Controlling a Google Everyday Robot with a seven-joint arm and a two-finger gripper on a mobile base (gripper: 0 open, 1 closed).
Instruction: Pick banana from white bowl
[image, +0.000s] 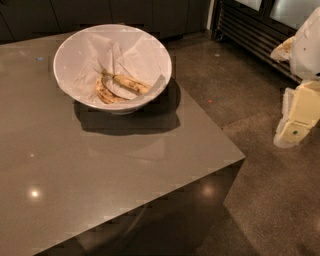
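The white bowl (67, 55) stands at the far side of a grey table, lined with crumpled white paper. The banana (120, 85), a small brown-spotted yellow bunch, lies in the bowl's bottom toward the near wall, its stem pointing up and left. My gripper (292, 127) hangs at the right edge of the view, off the table and over the floor, well to the right of the bowl and lower in the picture. It holds nothing that I can see.
The grey table (100, 175) ends in a corner at the right (242, 159). Dark polished floor (260, 200) lies right of it. Dark cabinets (100, 12) run behind, and a slatted metal unit (250, 30) stands at the back right.
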